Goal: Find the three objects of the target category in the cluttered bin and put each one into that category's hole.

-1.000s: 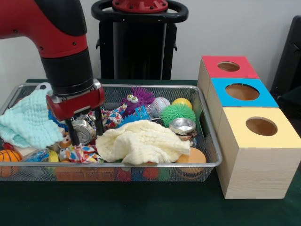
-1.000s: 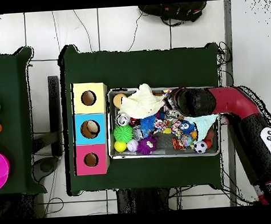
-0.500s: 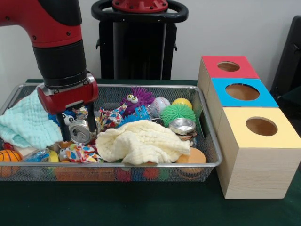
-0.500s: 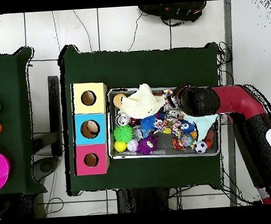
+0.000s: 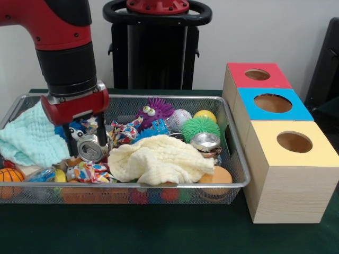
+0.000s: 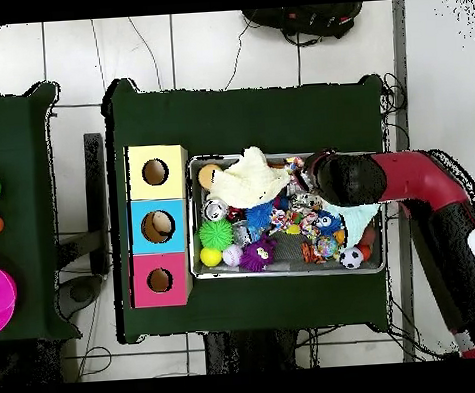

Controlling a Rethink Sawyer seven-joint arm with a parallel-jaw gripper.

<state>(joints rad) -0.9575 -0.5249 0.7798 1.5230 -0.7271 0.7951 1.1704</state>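
From the front I see my arm (image 5: 66,58) hanging straight down into the left half of the wire bin (image 5: 233,143), wrist vertical. The gripper (image 5: 85,138) has its two black fingers (image 5: 100,132) open on either side of a silver metal can (image 5: 89,149), round end facing me, just left of the yellow cloth (image 5: 159,161). The mint cloth (image 5: 32,137) lies further left. Overhead, the arm (image 6: 400,174) covers most of the gripper, but that view shows the yellow (image 6: 155,171), blue (image 6: 157,226) and red (image 6: 160,280) holes in a row beside the bin.
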